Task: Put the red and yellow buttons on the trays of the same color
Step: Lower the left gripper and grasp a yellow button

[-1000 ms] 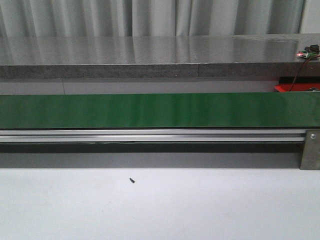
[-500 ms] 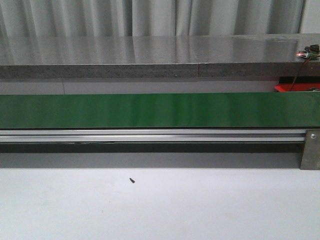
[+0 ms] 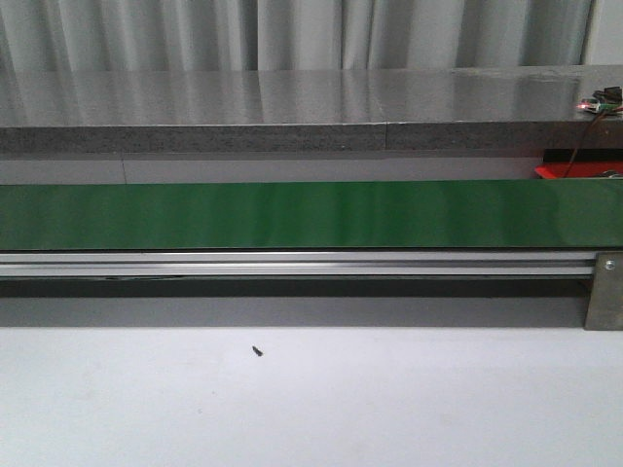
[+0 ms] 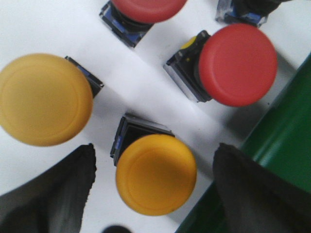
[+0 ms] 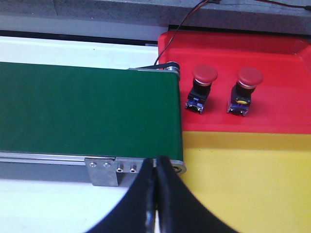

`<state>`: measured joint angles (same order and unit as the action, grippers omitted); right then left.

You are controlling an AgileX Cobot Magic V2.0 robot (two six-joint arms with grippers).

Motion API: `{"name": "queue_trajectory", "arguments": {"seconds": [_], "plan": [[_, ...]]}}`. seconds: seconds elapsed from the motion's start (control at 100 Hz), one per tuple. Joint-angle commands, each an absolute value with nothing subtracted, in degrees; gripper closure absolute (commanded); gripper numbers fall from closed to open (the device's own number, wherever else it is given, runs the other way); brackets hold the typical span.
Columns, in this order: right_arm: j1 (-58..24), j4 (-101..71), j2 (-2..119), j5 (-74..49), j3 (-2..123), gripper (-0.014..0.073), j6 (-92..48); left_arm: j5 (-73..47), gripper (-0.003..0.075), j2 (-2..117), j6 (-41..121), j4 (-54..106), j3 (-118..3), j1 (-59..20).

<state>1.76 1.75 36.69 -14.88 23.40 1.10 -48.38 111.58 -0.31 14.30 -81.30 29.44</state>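
Clearly the tightest risk sits with the left hand [image 4: 155,194]: its two dark fingers [image 4: 53,189] stand wide apart on either side of a yellow button [image 4: 155,174], which lies on the white worktop [image 4: 53,24] just beside the green conveyor belt [image 4: 286,131]. A larger-looking yellow button [image 4: 43,99] lies close at about ten o'clock from it, and a red button [image 4: 237,64] at about one o'clock. If the fingers close off-centre, one could nudge a neighbour or catch the rounded cap edge, and I judge the cap could squirt out of a shallow pinch. The belt edge at four o'clock also leaves little room for that side's finger.

The left arm looks straight down over the cluster, poised around the target and not touching it as far as I can tell.

The right hand [image 5: 155,184] has its fingers pressed together, holding nothing, hanging near the belt's end roller. Beyond it the red tray [image 5: 272,48] already carries two red buttons [image 5: 204,74], and the yellow tray [image 5: 252,184] is bare.
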Motion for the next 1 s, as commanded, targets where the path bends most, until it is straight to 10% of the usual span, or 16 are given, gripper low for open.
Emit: {"name": "queue_trajectory", "arguments": {"seconds": [0.0, 0.38, 0.99], "plan": [[1.6, 1.8, 36.6, -10.4, 24.9, 0.0652, 0.5, -46.8, 0.0271, 109.1, -1.0, 14.9, -83.1, 29.7], [1.6, 1.8, 36.6, -10.4, 24.9, 0.0652, 0.5, -45.7, 0.057, 109.1, -1.0, 14.9, -83.1, 29.7], [1.6, 1.8, 36.6, -10.4, 24.9, 0.0652, 0.5, -49.7, 0.0585, 96.0, 0.5, 15.4, -83.2, 29.6]]}}
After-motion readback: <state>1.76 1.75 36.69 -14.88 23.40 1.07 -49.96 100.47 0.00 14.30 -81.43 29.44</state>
